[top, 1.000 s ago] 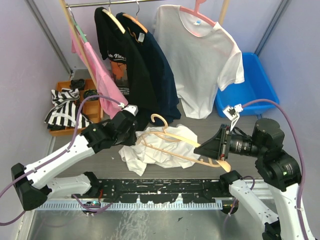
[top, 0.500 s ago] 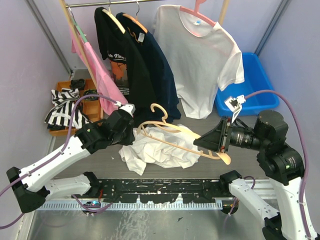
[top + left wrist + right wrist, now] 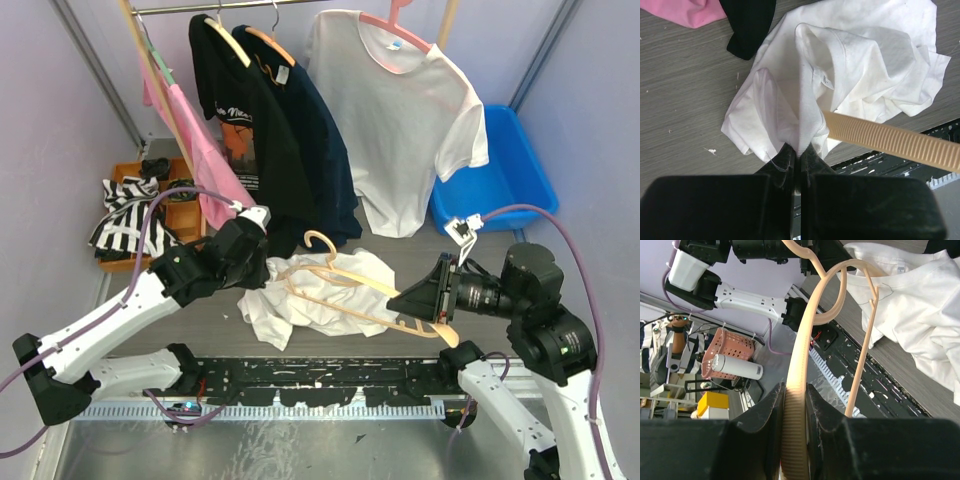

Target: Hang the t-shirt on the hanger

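right jaws held the hanger by one end and had dipped it back over the t-shirt after a short lift. left jaws pinched a shirt fold. shirt lay crumpled on the bench, not threaded yet.

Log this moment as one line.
left fingers: shut on t-shirt fold | right fingers: shut on hanger arm | t-shirt: crumpled on table | hanger: above t-shirt, not yet in it

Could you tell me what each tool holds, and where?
Left tool pinches a fold of the t-shirt; right tool grips the hanger by one arm.
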Controlling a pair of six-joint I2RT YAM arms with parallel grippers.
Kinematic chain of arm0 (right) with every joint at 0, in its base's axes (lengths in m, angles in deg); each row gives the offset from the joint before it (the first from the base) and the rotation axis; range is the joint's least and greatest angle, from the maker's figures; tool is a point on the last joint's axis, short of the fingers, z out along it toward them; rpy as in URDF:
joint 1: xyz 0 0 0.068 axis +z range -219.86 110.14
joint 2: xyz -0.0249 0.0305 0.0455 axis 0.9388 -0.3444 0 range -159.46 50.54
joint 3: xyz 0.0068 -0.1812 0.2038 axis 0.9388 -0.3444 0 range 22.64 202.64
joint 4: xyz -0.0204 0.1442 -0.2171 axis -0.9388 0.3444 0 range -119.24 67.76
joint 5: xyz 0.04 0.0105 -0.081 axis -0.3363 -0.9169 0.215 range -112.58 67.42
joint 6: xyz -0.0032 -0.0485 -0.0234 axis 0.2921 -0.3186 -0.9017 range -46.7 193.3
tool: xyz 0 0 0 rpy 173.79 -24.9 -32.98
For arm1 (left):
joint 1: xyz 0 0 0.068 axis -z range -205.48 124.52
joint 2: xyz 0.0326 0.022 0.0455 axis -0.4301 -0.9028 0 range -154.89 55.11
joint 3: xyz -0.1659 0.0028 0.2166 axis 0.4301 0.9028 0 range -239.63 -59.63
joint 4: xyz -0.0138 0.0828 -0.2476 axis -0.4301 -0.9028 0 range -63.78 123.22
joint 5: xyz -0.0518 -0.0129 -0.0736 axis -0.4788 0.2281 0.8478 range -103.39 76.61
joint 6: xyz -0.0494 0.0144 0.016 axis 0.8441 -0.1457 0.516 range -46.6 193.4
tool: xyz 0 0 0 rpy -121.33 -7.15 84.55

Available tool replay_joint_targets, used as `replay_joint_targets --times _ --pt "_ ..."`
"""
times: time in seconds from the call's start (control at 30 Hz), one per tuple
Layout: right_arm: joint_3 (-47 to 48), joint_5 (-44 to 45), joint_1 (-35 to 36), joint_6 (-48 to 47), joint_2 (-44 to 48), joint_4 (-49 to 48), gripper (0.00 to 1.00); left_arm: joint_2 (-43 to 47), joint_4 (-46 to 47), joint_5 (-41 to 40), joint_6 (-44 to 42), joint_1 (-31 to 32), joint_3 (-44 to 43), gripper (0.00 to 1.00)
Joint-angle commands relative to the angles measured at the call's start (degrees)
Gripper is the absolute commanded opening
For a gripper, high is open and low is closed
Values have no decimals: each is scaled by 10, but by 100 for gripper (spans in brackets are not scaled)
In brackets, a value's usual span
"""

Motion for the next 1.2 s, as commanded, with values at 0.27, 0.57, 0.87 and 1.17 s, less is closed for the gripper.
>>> replay_joint_targets --times 0.27,0.57,0.87,1.17 --pt "37 -35 -2 11 30 53 1 -14 -18 -43 -22 -1 -55 0" --pt "36 -44 -2 25 37 48 1 -66 -72 -91 -91 -3 -234 0" --pt "41 -55 -2 40 40 26 1 -150 -87 -89 -144 -7 -381 0" --pt "14 -12 -1 1 43 61 1 -126 -20 -16 -93 -7 -221 0"
